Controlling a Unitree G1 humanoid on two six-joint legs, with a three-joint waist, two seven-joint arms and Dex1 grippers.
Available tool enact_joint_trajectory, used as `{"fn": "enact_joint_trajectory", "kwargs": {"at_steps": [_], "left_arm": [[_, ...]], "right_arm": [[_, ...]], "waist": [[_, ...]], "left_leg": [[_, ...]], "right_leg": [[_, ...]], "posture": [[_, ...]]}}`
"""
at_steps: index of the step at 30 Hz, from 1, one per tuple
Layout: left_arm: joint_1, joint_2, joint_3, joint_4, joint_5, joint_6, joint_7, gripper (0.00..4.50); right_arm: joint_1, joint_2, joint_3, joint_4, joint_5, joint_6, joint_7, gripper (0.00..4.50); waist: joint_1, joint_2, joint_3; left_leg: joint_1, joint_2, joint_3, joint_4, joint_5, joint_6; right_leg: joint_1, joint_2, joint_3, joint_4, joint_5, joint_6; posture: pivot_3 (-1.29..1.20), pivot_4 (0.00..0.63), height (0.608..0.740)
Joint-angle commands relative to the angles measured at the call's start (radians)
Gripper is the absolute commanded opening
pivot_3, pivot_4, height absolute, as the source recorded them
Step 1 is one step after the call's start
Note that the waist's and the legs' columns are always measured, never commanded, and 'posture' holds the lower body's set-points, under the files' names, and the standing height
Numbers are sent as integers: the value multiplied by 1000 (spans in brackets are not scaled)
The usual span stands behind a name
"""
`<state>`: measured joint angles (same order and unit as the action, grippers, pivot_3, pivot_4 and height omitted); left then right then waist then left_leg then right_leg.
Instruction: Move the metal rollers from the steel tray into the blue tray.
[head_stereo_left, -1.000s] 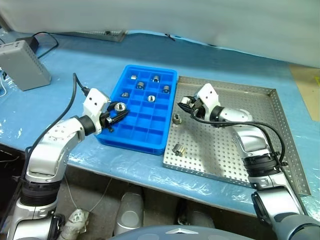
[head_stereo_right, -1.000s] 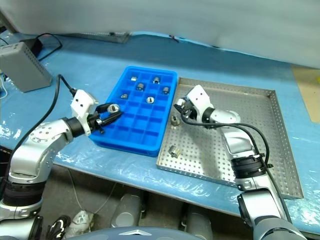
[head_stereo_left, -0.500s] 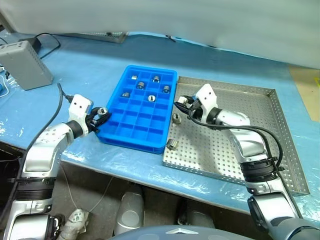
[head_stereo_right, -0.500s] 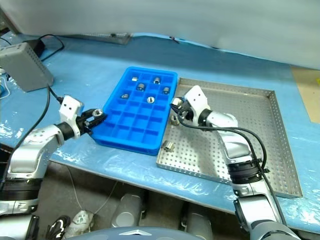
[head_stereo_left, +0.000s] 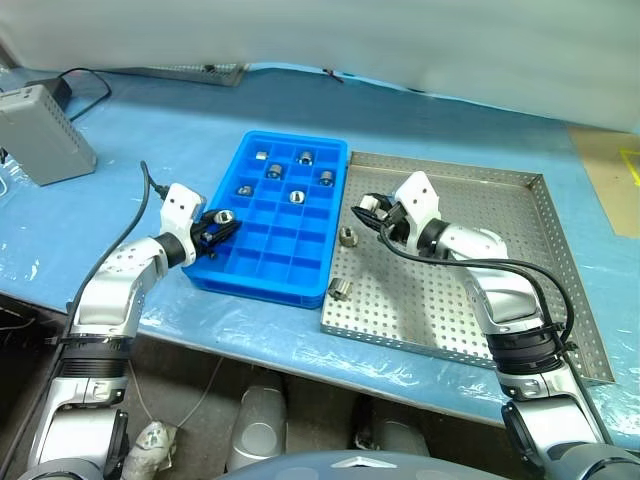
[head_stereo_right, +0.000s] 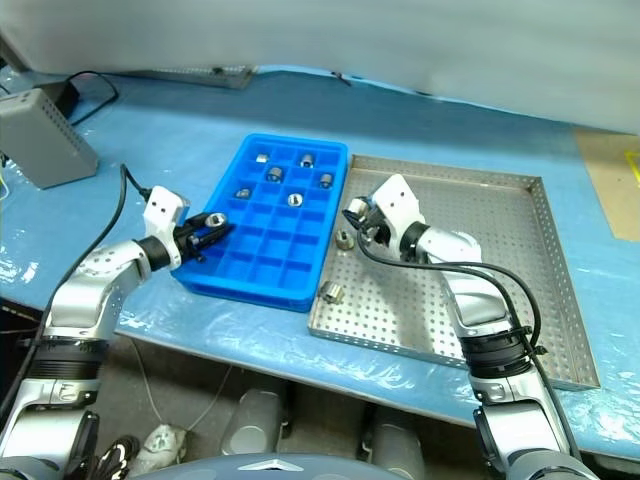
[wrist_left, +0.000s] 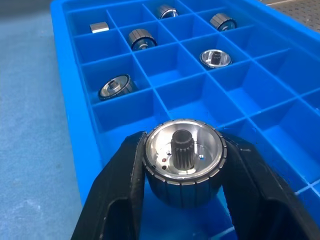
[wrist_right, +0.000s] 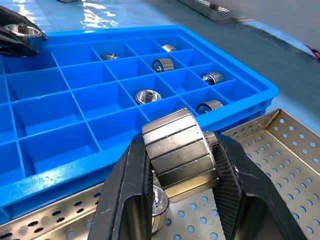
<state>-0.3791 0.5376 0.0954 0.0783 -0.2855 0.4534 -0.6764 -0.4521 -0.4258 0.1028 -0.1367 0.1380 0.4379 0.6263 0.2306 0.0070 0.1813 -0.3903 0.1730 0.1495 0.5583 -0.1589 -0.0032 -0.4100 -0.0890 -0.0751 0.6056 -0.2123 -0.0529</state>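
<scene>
Rollers are split between the two trays and my two grippers. My left gripper (wrist_left: 183, 172) is clamped on one roller (wrist_left: 183, 161), its open face with the splined dark centre turned up toward the wrist camera, and I have it over the near-left edge of the blue tray (head_stereo_left: 262, 262), above the outer column of compartments. My right gripper (wrist_right: 181, 165) is clenched on a second roller (wrist_right: 179, 148), gripped by its two ends, hovering over the left part of the steel tray (head_stereo_left: 500, 258) just beside the blue tray's right wall.

Six rollers sit in the blue tray, all in the far half: two in the far row (head_stereo_left: 258, 154) (head_stereo_left: 304, 156), two in the next row (head_stereo_left: 272, 171) (head_stereo_left: 326, 177), and two more one row nearer (head_stereo_left: 243, 189) (head_stereo_left: 295, 196). Each has a compartment to itself. The near rows of the grid hold nothing that I can see.

On the steel tray two loose rollers lie near its left rim: one (head_stereo_left: 348, 236) just below my right gripper, and one (head_stereo_left: 339, 289) close to the near-left corner. The two trays sit side by side, touching or nearly so, on the blue-covered table (head_stereo_left: 150, 120). A grey box (head_stereo_left: 42, 132) with a black cable (head_stereo_left: 75, 78) rests at the far left, well apart from the trays.
</scene>
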Motion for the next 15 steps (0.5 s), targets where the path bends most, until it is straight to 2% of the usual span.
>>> {"fn": "enact_joint_trajectory", "kwargs": {"at_steps": [1,3,10,15], "left_arm": [[-11,18,3,-6,10,-19,-7,1852],[-10,16,-8,0,19,-14,-2,1852],[-12,33,-48,18,39,12,-25,4065],[-48,37,-17,57,29,-19,-29,4065]], "right_arm": [[-7,-7,-11,-56,3,-5,-6,1217],[-5,-7,-8,-56,0,-6,-8,1217],[3,-5,-3,-60,-4,-4,-18,1217],[6,-6,-4,-56,-7,-10,-25,1217]], "waist": [[0,0,0],[0,0,0],[-8,0,0],[-26,0,0]], "left_leg": [[0,0,0,0,0,0],[0,0,0,0,0,0],[1,0,0,-1,1,-1],[3,0,0,-3,2,-3]], "right_leg": [[0,0,0,0,0,0],[0,0,0,0,0,0],[0,0,0,0,-1,1],[1,0,0,0,-1,1]], "posture": [[357,150,740],[351,150,740],[343,150,740],[340,150,740]]}}
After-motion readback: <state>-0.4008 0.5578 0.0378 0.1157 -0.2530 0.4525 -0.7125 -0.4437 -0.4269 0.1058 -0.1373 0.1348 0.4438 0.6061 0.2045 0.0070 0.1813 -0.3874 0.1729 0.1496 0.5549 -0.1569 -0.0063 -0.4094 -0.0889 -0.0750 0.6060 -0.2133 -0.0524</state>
